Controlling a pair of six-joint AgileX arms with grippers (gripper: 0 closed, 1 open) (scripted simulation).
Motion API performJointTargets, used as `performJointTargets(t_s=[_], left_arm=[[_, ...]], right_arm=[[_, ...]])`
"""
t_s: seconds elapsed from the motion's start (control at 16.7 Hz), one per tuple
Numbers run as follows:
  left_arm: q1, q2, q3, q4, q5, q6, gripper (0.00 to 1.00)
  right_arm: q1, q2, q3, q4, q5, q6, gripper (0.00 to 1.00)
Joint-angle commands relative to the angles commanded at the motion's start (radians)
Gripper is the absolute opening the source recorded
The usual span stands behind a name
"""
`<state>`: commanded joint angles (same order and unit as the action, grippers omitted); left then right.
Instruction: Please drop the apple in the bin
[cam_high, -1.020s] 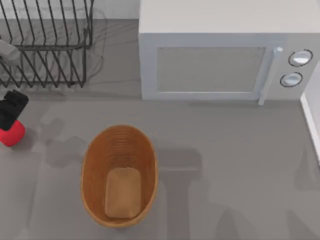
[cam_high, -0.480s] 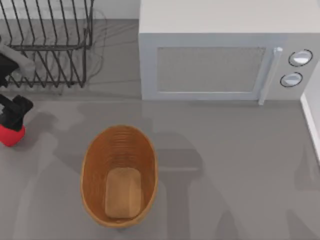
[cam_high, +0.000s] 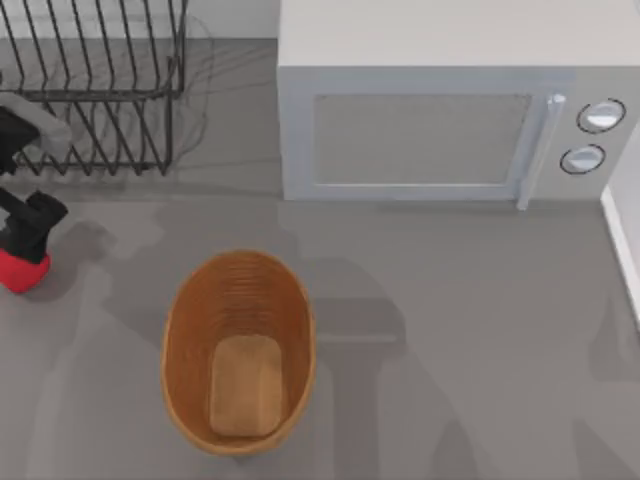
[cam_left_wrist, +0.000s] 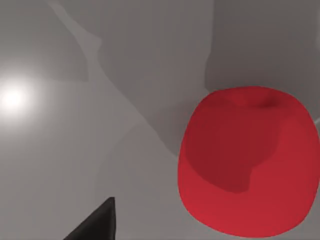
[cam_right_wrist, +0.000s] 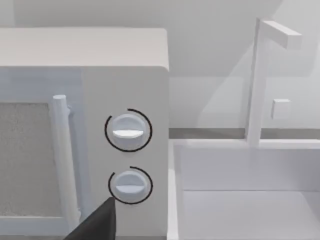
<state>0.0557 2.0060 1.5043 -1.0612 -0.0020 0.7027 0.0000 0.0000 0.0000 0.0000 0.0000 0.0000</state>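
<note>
Top view puts your left gripper (cam_high: 27, 232) right over the apple (cam_high: 22, 270) w/ nothing lifted yet, can't tell if fingers are apart or closed, so grasp, carry and drop into the bin (cam_high: 180, 330), well off to its side, all remain.

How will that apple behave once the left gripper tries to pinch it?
The apple looks round and smooth, so it may roll on the flat table if nudged off-centre. Its glossy skin could slip between narrow fingers. It looks firm and small beside the bin, probably light. The left gripper sits above it.
</note>
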Motion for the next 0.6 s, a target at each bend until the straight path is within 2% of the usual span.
performJointTargets(t_s=[0.42,0.6], left_arm=[[0.005,0.091,-0.124,0.219,0.001,0.004,1.0],[0.006,0.102,-0.139,0.24,0.001,0.005,1.0]], right_arm=[[0.0,0.0,0.0,0.0,0.0,0.0,1.0],[0.0,0.0,0.0,0.0,0.0,0.0,1.0]])
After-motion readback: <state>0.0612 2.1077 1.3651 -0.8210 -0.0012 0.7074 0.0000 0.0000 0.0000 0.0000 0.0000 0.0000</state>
